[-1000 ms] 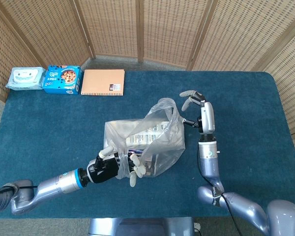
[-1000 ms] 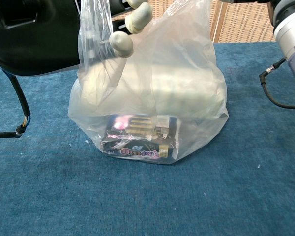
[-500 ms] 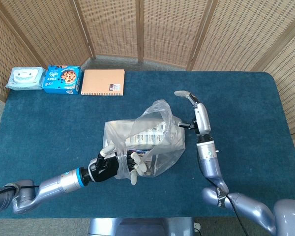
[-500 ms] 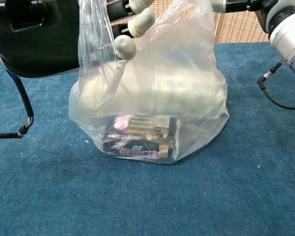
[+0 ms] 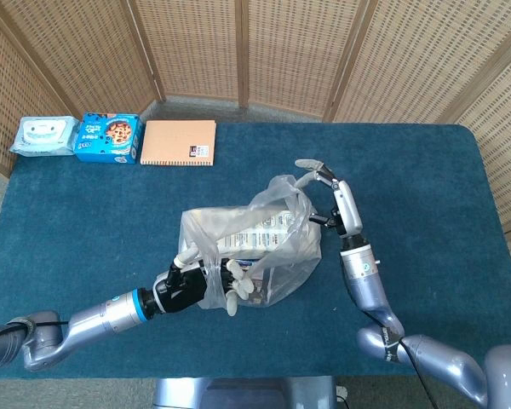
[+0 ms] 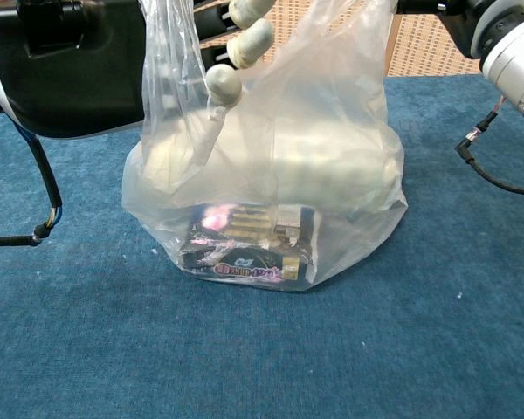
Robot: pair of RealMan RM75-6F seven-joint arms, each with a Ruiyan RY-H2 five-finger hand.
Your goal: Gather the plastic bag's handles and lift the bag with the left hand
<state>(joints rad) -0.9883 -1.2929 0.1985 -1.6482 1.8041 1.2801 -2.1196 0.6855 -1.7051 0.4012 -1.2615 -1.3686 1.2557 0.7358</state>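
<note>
Over the last second the right hand (image 5: pixel 321 175) has been brought a little way, from close beside the clear, crinkled plastic bag (image 5: pixel 254 254) in to its far handle loop (image 5: pixel 288 189), at about one o'clock from the bag's middle. Its fingers are spread and reach over the loop; whether the film is actually pinched cannot be told from either view. The left hand (image 5: pixel 206 285) is kept at the bag's near edge, at about seven o'clock, with its fingers (image 6: pixel 242 48) curled around the near handle strip of film. The bag itself is not lifted: in the chest view its base is seen resting flat on the blue cloth-covered table (image 5: pixel 426 187), near the table's middle, with a dark printed box (image 6: pixel 247 243) lying inside at the bottom. By this reading, the gathering step is under way: the far handle is probably about to be carried toward the left hand, and lifting is not yet begun.
</note>
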